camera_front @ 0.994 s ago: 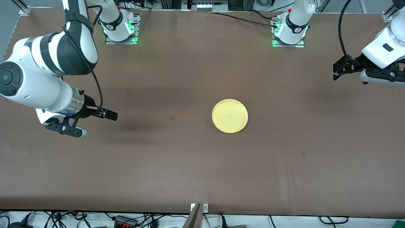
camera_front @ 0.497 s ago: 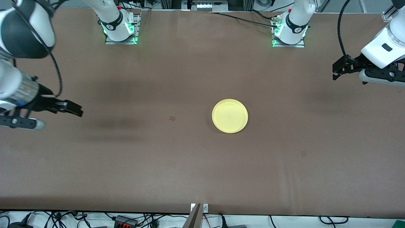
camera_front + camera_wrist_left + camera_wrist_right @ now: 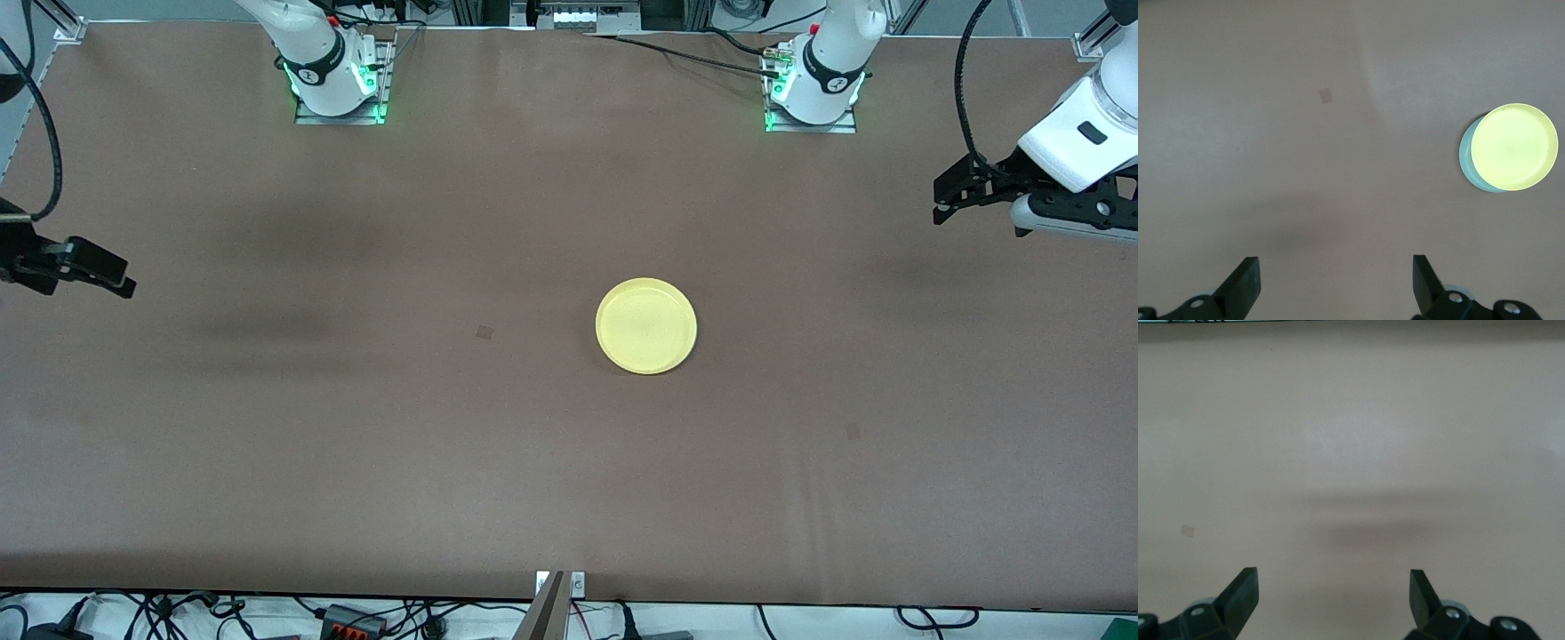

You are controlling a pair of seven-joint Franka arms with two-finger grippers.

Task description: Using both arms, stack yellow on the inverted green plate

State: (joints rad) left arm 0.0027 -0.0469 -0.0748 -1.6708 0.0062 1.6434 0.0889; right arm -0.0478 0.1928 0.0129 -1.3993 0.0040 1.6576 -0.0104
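The yellow plate (image 3: 646, 325) lies near the middle of the brown table (image 3: 533, 462). In the left wrist view the yellow plate (image 3: 1513, 147) sits on top of the mint-green plate (image 3: 1465, 157), of which only a thin crescent of rim shows. In the front view the green plate is hidden under the yellow one. My left gripper (image 3: 944, 200) is open and empty over the table's left-arm end; it also shows in its wrist view (image 3: 1335, 280). My right gripper (image 3: 111, 271) is open and empty over the table's right-arm end; it also shows in its wrist view (image 3: 1333, 590).
A small dark square mark (image 3: 484, 332) lies on the table beside the plates, toward the right arm's end. The two arm bases (image 3: 338, 80) (image 3: 813, 89) stand along the edge farthest from the front camera. Cables hang below the nearest edge.
My right arm has drawn back from over the table toward its own end, so only the gripper tip shows now. The left arm and the plates have not moved.
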